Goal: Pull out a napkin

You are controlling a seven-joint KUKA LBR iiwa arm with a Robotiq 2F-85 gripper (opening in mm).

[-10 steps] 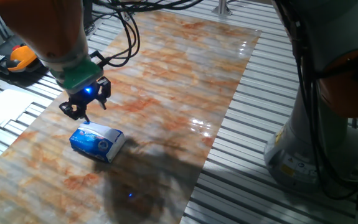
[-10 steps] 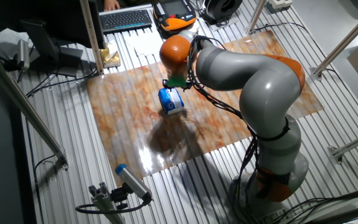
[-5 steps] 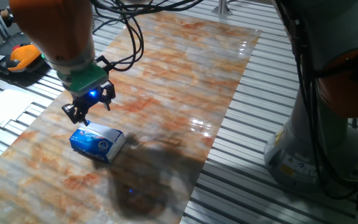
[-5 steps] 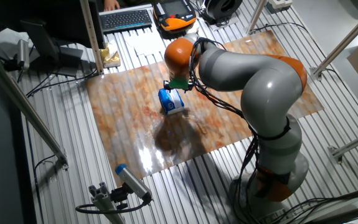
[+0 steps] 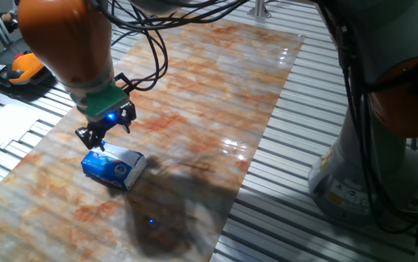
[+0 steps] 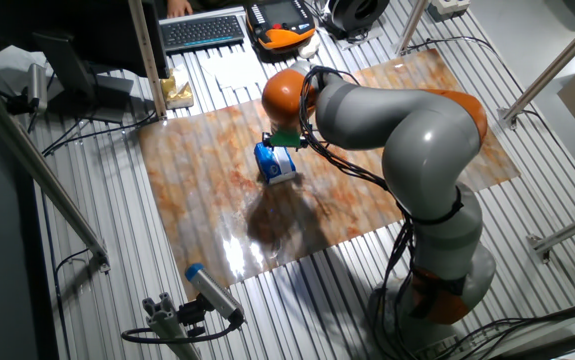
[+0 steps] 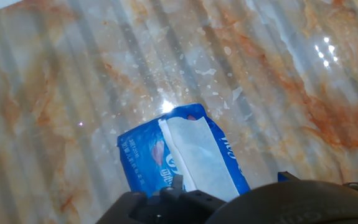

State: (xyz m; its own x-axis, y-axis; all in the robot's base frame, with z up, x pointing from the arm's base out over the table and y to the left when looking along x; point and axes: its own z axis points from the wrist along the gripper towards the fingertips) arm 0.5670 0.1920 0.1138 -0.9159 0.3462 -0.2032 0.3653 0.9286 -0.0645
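The blue-and-white tissue packet [image 5: 113, 167] lies on the marbled board [image 5: 216, 80], near its left end. It also shows in the other fixed view [image 6: 275, 165] and in the hand view [image 7: 166, 165]. The napkin [image 7: 200, 155] shows as a white strip in the packet's top slot, lying flat. My gripper [image 5: 105, 133] hangs just above the packet's far edge, open and empty, with a blue light on it. In the hand view my gripper [image 7: 231, 180] is over the packet, one fingertip [image 7: 177, 182] at the napkin's edge.
Flat white paper sheets [image 5: 5, 124] and an orange-black device [image 5: 19, 69] lie left of the board. A keyboard [image 6: 202, 30] sits at the back. My arm's base [image 5: 339, 175] stands to the right of the board. The grey slatted table [image 5: 281, 211] surrounds the board.
My gripper has moved down, closer to the packet. The packet has not moved.
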